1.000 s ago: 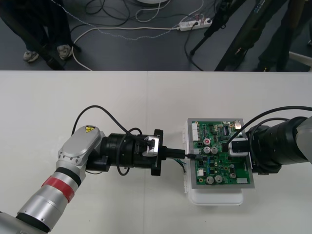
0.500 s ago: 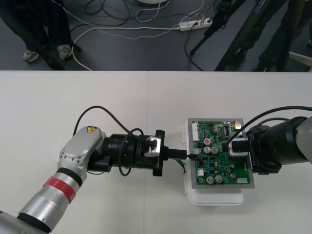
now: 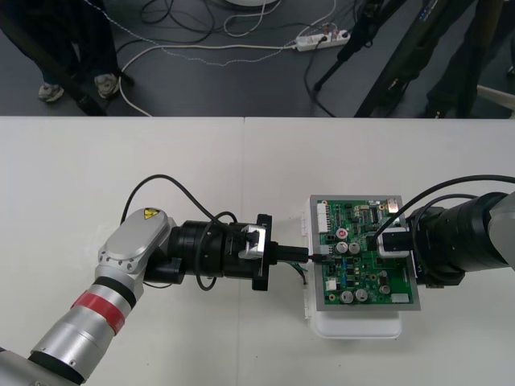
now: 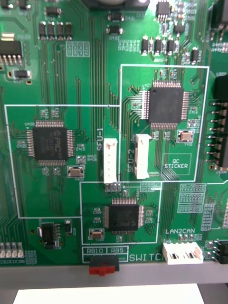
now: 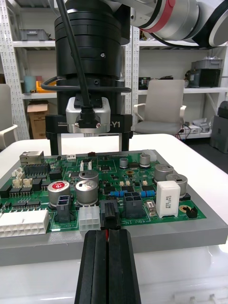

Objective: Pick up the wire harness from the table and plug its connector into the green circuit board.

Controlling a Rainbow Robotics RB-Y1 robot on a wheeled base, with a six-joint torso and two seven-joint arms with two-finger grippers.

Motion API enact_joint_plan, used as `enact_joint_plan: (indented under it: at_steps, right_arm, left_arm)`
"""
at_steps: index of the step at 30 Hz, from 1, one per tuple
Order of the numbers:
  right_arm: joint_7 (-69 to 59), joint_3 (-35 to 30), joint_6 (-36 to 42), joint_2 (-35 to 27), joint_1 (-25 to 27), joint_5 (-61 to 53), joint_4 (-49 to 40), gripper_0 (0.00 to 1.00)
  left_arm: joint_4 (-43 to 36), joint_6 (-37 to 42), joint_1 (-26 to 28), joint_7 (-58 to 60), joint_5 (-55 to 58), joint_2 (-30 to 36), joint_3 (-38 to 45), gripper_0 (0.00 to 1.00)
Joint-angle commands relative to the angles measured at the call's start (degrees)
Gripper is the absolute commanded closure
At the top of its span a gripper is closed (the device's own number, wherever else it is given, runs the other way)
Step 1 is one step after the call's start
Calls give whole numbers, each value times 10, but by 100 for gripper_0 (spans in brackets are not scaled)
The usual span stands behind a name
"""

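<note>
The green circuit board (image 3: 362, 251) lies on its white base (image 3: 354, 326) at the right of the table. My left gripper (image 3: 314, 255) reaches level to the board's left edge and is shut on the harness. In the left wrist view its fingers (image 5: 95, 266) are pressed together, a red wire (image 5: 111, 232) showing between them. The black plug (image 5: 110, 212) stands in a socket on the board's (image 5: 142, 175) near edge, beside a white connector. Loose wires (image 3: 303, 273) hang under the fingers. My right gripper (image 3: 394, 241) is down at the board's far edge, fingers (image 5: 53, 142) wide apart.
The right wrist view looks straight down on the board (image 4: 57, 85) from close up, with chips and white connectors (image 4: 110, 160). Tall capacitors (image 5: 88, 183) and a white resistor (image 5: 168, 192) stand just behind the plug. Bare table lies left of and behind the board.
The left arm crept slightly toward the board a second ago and has held still since. The right arm has not moved.
</note>
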Motion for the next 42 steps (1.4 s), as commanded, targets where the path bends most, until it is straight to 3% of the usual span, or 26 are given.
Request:
enact_joint_plan:
  at_steps: [1,9,10,11,12,13,14,42]
  right_arm:
    - [22,4,4,2,-15,1,-13,0]
    - [27,-5,4,-8,-15,-6,-13,0]
    - [27,-5,4,-10,-15,-7,-13,0]
    - [27,-6,4,-13,-15,-9,-13,0]
    - [27,-6,4,-15,-15,-10,-13,0]
    - [27,-8,4,-16,-15,-11,-13,0]
    - [27,-8,4,-16,-15,-12,-13,0]
    - [31,-28,12,-32,-15,-30,6,0]
  left_arm:
    - [-11,25,-22,-20,13,-23,-17,100]
    - [-11,20,-21,-20,18,-17,-17,100]
    - [-11,20,-22,-20,20,-16,-17,95]
    - [-10,20,-22,-20,22,-16,-17,74]
    - [-11,20,-22,-20,24,-16,-17,40]
    - [-11,19,-22,-19,25,-16,-17,17]
    - [-10,19,-22,-19,26,-16,-17,0]
    - [-12,11,-19,-20,54,31,-9,0]
